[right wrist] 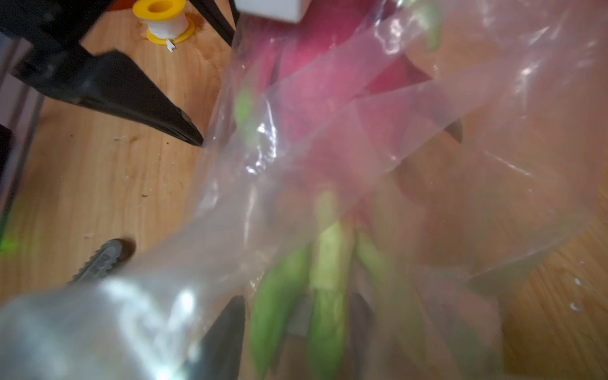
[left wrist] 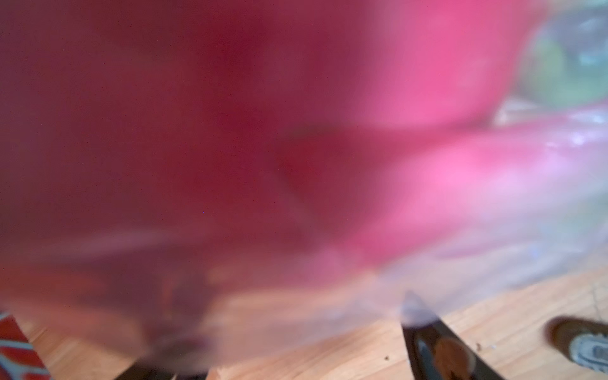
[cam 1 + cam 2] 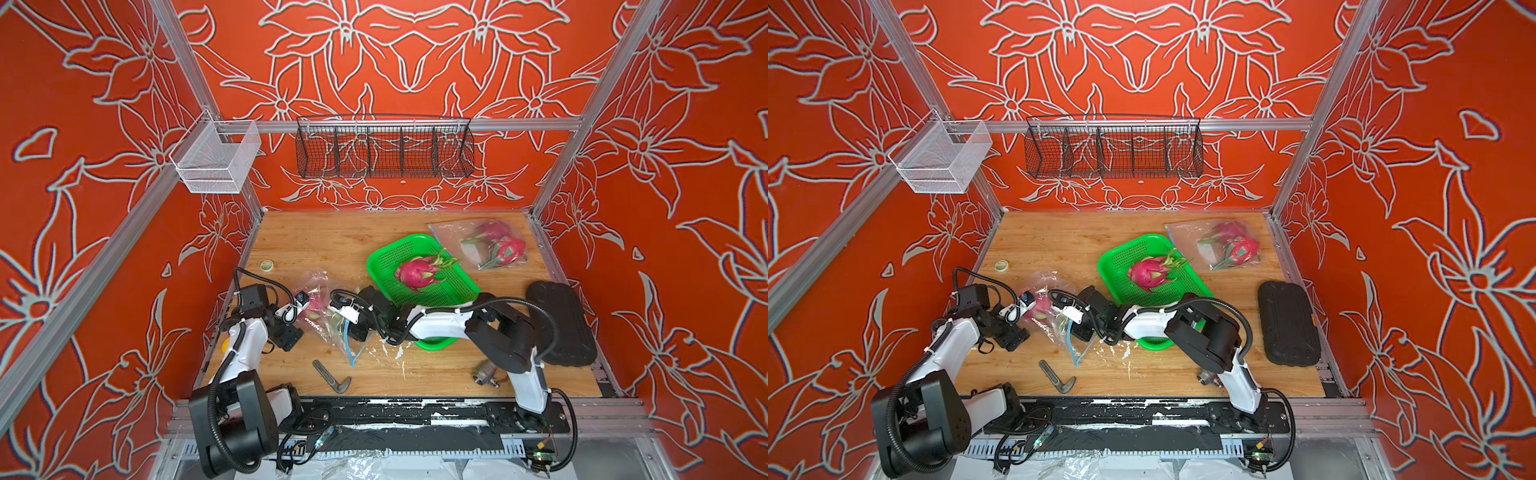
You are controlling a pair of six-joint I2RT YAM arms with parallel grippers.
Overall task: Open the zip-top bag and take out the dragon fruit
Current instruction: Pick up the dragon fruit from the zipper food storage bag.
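On table [image 3: 311, 241], zip-top bag [image 3: 332, 332] — dragon fruit [image 3: 316, 302] inside

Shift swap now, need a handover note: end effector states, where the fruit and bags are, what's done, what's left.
Left end effector: jaws wide around the bagged dragon fruit; grip unclear.
Right end effector: open, near bag film between its jaws.
Done: one dragon fruit lies in the green basket.
To do: pull the fruit from the near bag; second bag, far right, holds two more.
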